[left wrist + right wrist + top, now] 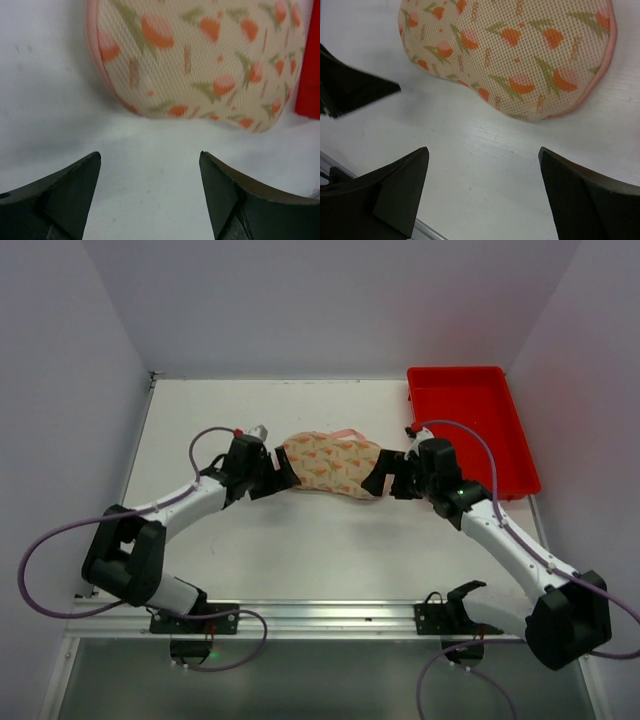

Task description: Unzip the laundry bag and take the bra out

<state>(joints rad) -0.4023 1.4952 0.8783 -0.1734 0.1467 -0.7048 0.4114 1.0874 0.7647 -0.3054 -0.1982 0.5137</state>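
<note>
Left and right jaws wide, empty, laundry bag (pixel 330 466) between them, touching neither.

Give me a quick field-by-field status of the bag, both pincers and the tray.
bag: lying on table between the two pincers, looks closed; zipper pull not seen
bra: not visible
left pincer: open, empty, just short of the bag's left end
right pincer: open, empty, just short of the bag's right end
tray: far right corner, apart from the bag
</note>
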